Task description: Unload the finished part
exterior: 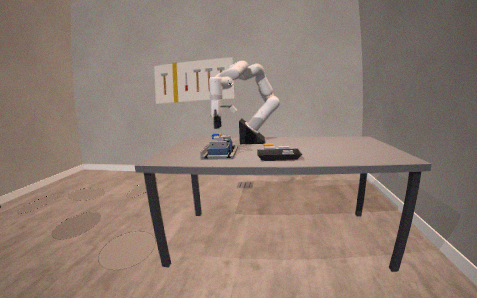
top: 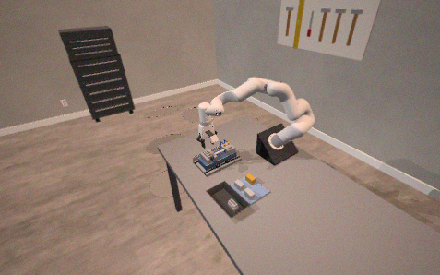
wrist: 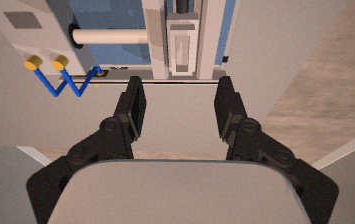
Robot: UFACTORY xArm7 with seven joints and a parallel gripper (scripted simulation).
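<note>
The vise (top: pixel 219 157) stands on a blue base near the table's far left edge. In the wrist view the finished part (wrist: pixel 182 50), a grey block with a rectangular pocket, sits between the vise's pale jaws. My gripper (wrist: pixel 180 89) is open and empty. It hangs above the table top just short of the vise's end, in line with the part. It also shows in the top view (top: pixel 207 140) and the exterior view (exterior: pixel 217 122), well above the vise (exterior: pixel 219 149). The outfeed tray (top: pixel 229 198) is a dark open box nearer the camera, with a grey block (top: pixel 232 204) inside.
A blue mat (top: pixel 251 186) with grey blocks and an orange block (top: pixel 250 178) lies beside the tray. The arm's black wedge base (top: pixel 277 144) stands to the right of the vise. A grey unit with yellow knobs and blue hoses (wrist: pixel 53 75) sits at the vise's left.
</note>
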